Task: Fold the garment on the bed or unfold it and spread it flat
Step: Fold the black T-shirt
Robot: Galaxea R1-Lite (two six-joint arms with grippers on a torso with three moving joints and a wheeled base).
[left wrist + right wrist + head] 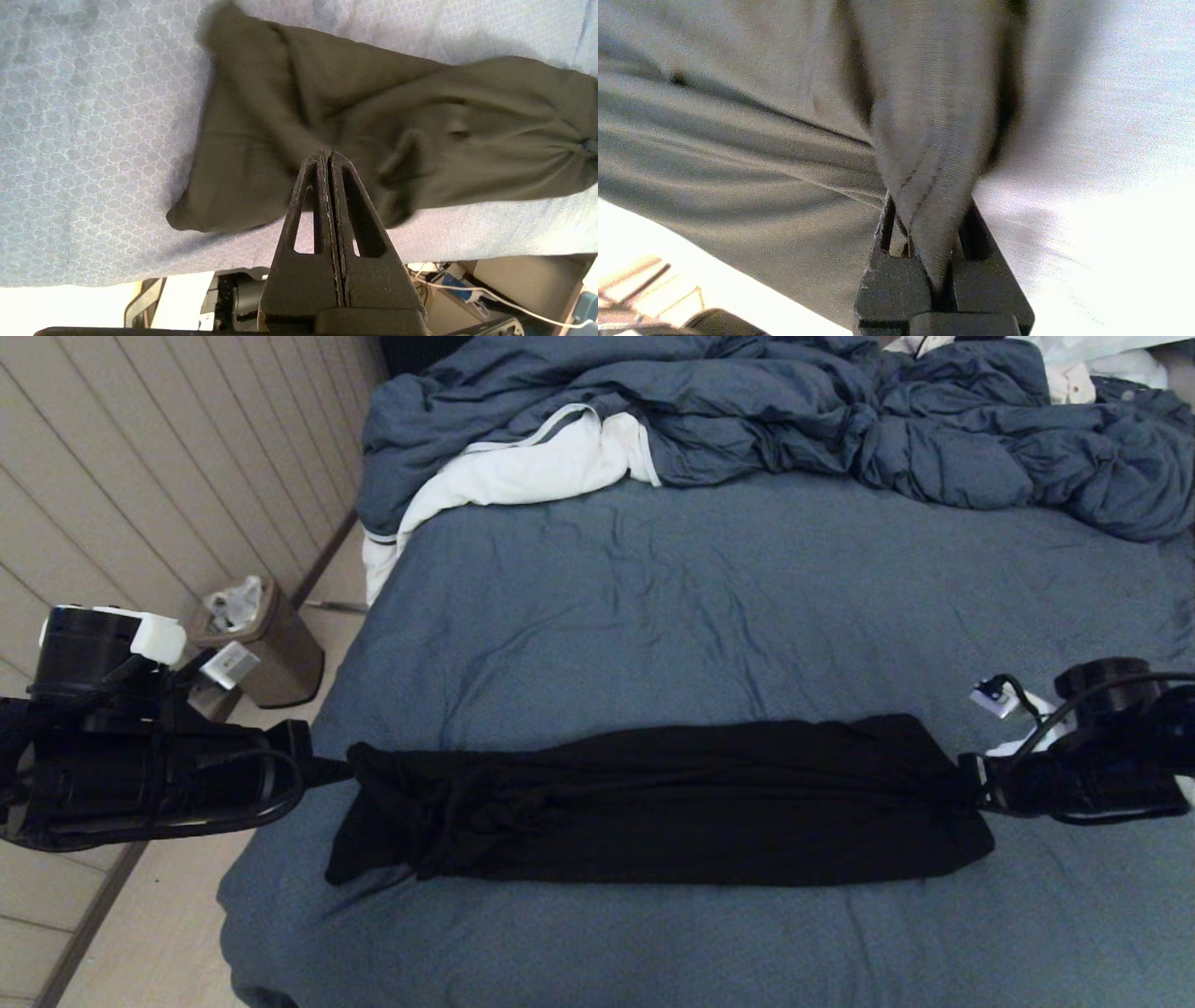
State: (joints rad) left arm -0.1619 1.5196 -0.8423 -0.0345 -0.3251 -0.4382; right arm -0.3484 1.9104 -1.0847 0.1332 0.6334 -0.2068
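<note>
The garment (672, 803) is lying as a long black band across the near part of the bed (747, 616), its long axis running from nine o'clock to three o'clock in my head view, one end bunched and wrinkled at nine, the other end smoother and broader at three. The blue-grey sheet under it is showing bare on every side, and at twelve o'clock a rumpled blue-grey duvet (840, 420) is piling up against a white cloth (523, 471). Off the bed's edge at ten o'clock a small brown bin (266, 649) is standing on the pale floor beside a panelled wall (140, 476). My left gripper (331, 770) is reaching in from nine o'clock, fingers (322, 186) pressed tight together with the tips resting against the gathered end of the shirt. My right gripper (971, 779) is coming in from three o'clock, clamping a fold of the fabric between its fingers (885, 233), the cloth fanning away from the pinch.
</note>
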